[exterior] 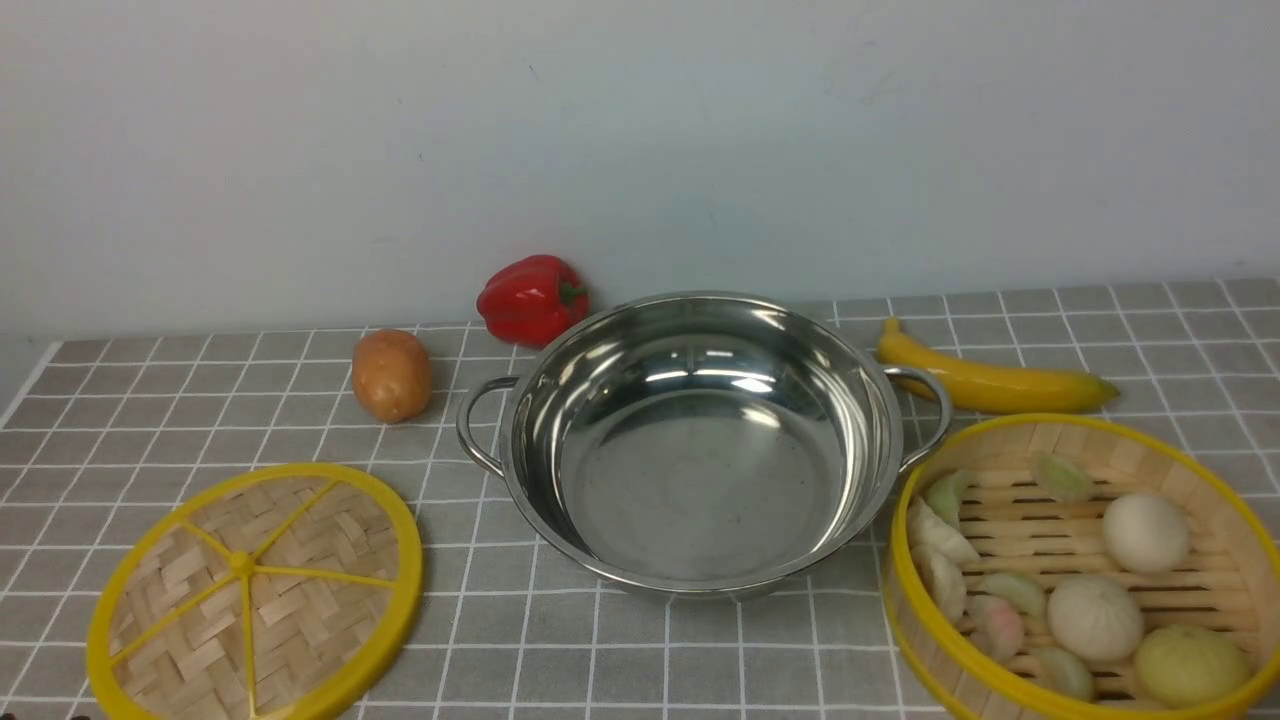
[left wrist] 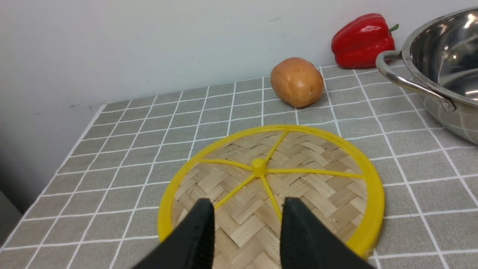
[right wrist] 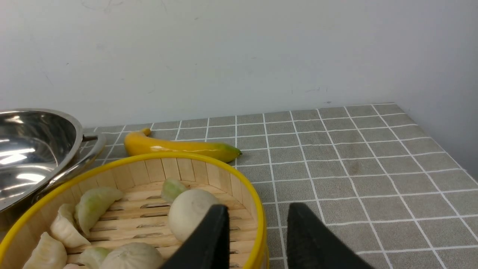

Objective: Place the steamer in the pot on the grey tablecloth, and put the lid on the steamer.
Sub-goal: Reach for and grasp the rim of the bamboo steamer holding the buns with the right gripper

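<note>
The shiny steel pot [exterior: 700, 470] stands empty in the middle of the grey tablecloth [exterior: 600, 640]. The steamer [exterior: 1060, 425] sits on the cloth just right of the pot and holds several buns and dumplings. The woven lid [exterior: 300, 600] lies flat on the cloth left of the pot. Neither gripper shows in the front view. My left gripper [left wrist: 247, 201] is open and empty above the near part of the lid [left wrist: 298, 164]. My right gripper [right wrist: 257, 207] is open, with one finger over the inside of the steamer [right wrist: 179, 170] and the other outside its rim.
A red pepper [exterior: 530, 298] and a potato [exterior: 391, 374] lie behind the pot on the left. A banana [exterior: 990, 382] lies behind the steamer. A pale wall closes the back. The cloth ends at the table's left and right edges.
</note>
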`<state>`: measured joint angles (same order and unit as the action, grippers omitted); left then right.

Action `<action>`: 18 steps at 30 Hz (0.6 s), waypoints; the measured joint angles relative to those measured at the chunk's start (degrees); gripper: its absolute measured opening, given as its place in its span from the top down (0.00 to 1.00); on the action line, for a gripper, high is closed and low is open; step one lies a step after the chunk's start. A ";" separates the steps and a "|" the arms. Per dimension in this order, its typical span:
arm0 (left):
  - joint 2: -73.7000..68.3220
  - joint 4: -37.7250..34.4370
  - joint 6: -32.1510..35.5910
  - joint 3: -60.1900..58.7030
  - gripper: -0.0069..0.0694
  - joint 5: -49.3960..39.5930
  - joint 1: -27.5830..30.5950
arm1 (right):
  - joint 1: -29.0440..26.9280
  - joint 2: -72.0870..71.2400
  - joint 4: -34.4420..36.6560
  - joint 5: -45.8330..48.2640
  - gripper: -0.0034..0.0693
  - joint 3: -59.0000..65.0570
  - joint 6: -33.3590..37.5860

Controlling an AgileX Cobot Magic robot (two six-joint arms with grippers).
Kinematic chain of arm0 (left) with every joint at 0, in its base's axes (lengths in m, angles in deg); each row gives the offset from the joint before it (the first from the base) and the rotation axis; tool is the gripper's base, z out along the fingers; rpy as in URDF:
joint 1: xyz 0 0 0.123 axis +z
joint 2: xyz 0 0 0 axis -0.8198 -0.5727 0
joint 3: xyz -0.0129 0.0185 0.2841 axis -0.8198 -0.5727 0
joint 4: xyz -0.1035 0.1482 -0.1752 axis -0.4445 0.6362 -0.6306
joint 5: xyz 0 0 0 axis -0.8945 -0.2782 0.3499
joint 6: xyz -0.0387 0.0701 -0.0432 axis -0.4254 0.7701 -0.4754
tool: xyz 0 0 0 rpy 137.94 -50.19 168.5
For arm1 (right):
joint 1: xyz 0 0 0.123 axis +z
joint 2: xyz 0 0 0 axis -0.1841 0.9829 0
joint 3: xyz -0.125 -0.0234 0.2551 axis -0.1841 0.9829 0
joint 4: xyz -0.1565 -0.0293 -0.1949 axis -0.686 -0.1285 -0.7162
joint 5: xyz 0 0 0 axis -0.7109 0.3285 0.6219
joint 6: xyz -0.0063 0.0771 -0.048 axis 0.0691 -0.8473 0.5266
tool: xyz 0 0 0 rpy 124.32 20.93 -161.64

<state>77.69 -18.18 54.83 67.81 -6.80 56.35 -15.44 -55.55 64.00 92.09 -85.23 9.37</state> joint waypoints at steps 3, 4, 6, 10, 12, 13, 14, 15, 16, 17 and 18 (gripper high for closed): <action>0.00 3.14 1.63 0.00 0.59 0.00 0.00 | 0.00 0.00 0.00 0.00 0.62 0.00 0.00; 0.00 4.56 2.15 0.00 0.59 0.00 0.00 | 0.00 0.00 0.00 0.00 0.62 0.00 0.00; 0.00 6.70 3.03 0.00 0.59 0.00 0.00 | 0.00 0.00 0.00 0.00 0.62 0.00 0.04; 0.00 9.88 3.49 0.00 0.59 0.00 0.00 | 0.00 0.00 0.00 0.00 0.62 0.00 0.11; 0.00 10.53 3.57 0.00 0.59 0.00 0.00 | 0.00 0.00 0.32 0.00 0.62 0.00 -0.01; 0.00 10.58 3.56 0.00 0.59 0.00 0.00 | 0.00 0.00 0.33 0.00 0.62 0.00 -0.15; 0.00 10.65 3.56 0.00 0.59 0.00 0.00 | 0.00 0.00 0.85 0.00 0.62 0.00 -0.44; 0.00 10.72 3.56 0.00 0.59 0.00 0.00 | 0.00 0.00 1.56 0.00 0.62 0.00 -0.87; 0.00 10.87 3.56 0.00 0.59 0.00 0.00 | 0.00 0.00 3.96 0.00 0.62 0.00 -2.14; 0.00 10.87 3.56 0.00 0.59 0.06 0.00 | 0.00 0.00 5.73 0.00 0.62 0.00 -3.04; 0.00 10.87 3.56 0.00 0.59 0.06 0.00 | 0.00 0.00 6.13 0.00 0.62 0.00 -3.21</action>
<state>77.69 -7.30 58.39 67.81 -6.75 56.35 -15.44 -55.55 70.14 92.09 -85.23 6.16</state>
